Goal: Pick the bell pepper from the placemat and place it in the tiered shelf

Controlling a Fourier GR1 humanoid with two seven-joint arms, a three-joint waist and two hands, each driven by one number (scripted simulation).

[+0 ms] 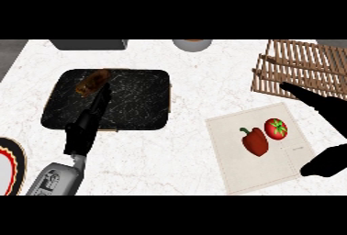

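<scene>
We saw our right hand [331,113] wide open, right of the bell pepper [255,142]; our left hand [86,125] lay straight-fingered.

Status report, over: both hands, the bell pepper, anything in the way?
Left hand open over dark tray. Right hand open at placemat edge, holding nothing. Bell pepper lies on placemat. Tomato close beside it, toward tiered shelf.

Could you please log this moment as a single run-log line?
bell pepper: on placemat, untouched | right hand: open at placemat's right edge | left hand: open over dark board | tiered shelf: no pepper
</scene>
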